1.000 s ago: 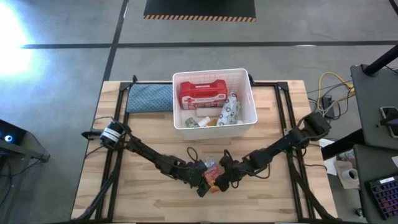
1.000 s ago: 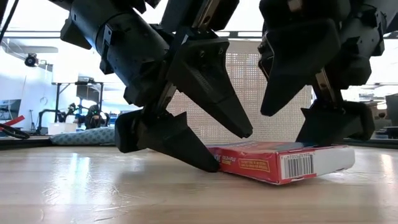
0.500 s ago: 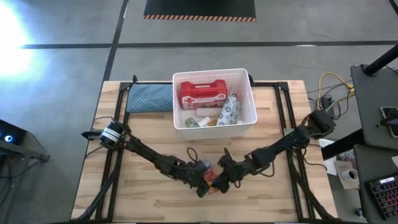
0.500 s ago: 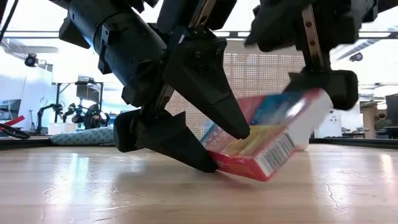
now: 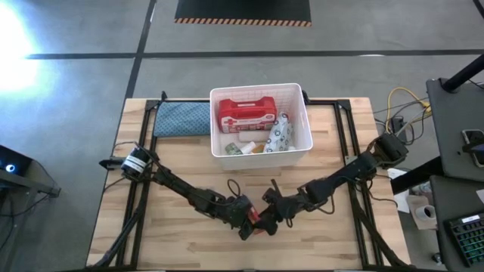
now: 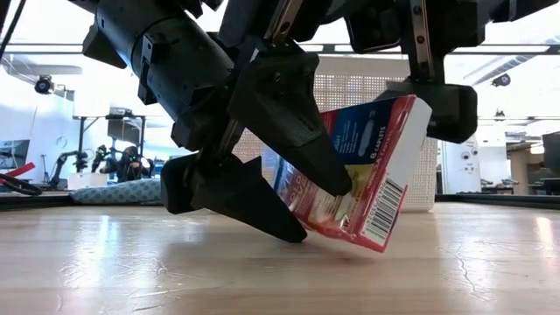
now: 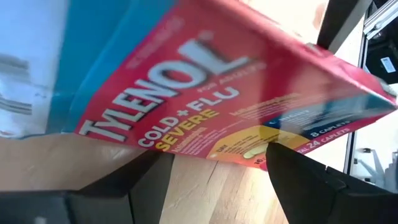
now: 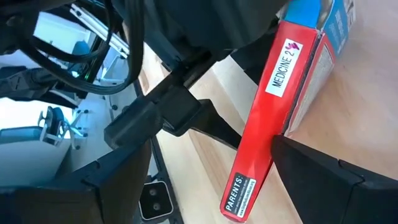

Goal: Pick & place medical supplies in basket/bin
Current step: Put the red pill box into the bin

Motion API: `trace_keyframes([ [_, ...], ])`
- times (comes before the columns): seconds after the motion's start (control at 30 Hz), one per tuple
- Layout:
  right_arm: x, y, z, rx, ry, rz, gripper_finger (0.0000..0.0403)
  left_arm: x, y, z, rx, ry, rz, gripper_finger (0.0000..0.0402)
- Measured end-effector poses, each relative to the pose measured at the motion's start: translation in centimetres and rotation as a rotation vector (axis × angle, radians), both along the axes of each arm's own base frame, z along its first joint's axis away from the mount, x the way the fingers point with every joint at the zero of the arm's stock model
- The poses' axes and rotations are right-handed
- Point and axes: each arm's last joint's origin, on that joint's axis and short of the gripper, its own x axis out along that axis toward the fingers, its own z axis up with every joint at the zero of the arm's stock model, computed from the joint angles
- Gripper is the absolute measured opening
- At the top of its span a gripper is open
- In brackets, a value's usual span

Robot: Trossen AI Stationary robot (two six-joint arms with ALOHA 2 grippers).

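The small red-white-blue box [image 6: 359, 175] stands tilted on the table near its near edge, between my two grippers [image 5: 255, 217]. My left gripper [image 6: 321, 210] is open on the box's left, its tips low at the table. My right gripper [image 8: 214, 149] is open on the box's right [image 5: 271, 215]; its second finger is hidden in the low view. The white tub [image 5: 261, 153] at the table's far middle holds the red first-aid case [image 5: 246, 113], the patterned wipes packet [image 5: 280, 134] and small bottles. My left gripper touches the box with its fingertips: the upper tip [image 6: 337, 179] meets the broad printed face [image 7: 217, 99], the lower tip [image 6: 293, 232] is at the box's bottom edge. The fingers slant down from the table's left, and the box leans toward them. My right gripper has one finger [image 6: 442, 109] against the box's upper white end [image 6: 420, 109], coming from the table's right. The box stands steeply tilted with its lower edge [image 6: 372, 243] on the table. In the right wrist view its red narrow side [image 8: 267, 124] lies beside that finger.
A teal-blue cloth pad [image 5: 181, 119] lies left of the tub at the far edge. Black frame rails run along the table's left and right sides [image 5: 140, 196]. Bare wood spreads to both sides of the grippers. Cables and equipment stand off the table's right [image 5: 401, 113].
The box lay flat on the table; its right end has been raised until it stands steeply on its lower edge, leaning toward my left gripper. My right gripper has moved up and toward the table's left with that end. My left gripper has kept still.
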Motion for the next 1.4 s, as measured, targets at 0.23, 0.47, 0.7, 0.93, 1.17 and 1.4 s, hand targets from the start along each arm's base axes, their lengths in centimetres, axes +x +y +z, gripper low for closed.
trace_keyframes([
  [0.23, 0.5, 0.2, 0.7, -0.007, -0.084, 0.037, 0.0325, 0.0, 0.0, 0.0, -0.001, 0.0, 0.001, 0.0241],
  [0.47, 0.5, 0.3, 0.9, 0.001, -0.081, 0.053, 0.0325, 0.0, 0.0, 0.0, -0.004, 0.001, -0.002, 0.0241],
  [0.7, 0.3, 0.2, 0.8, -0.009, -0.055, 0.052, 0.0325, -0.1, -0.2, 0.0, 0.0, 0.0, -0.006, 0.0241],
  [0.93, -1.3, 0.7, -0.4, -0.1, 0.141, 0.098, 0.0325, -0.1, -0.2, 0.0, -0.005, 0.002, -0.005, 0.0241],
  [1.17, -1.2, 1.7, 0.5, -0.179, 0.139, 0.094, 0.0325, -0.1, -0.2, 0.0, -0.003, 0.001, -0.008, 0.0241],
  [1.4, -0.4, 1.7, 1.4, -0.328, 0.119, 0.052, 0.0325, -0.1, -0.2, 0.0, -0.003, 0.0, -0.009, 0.0241],
])
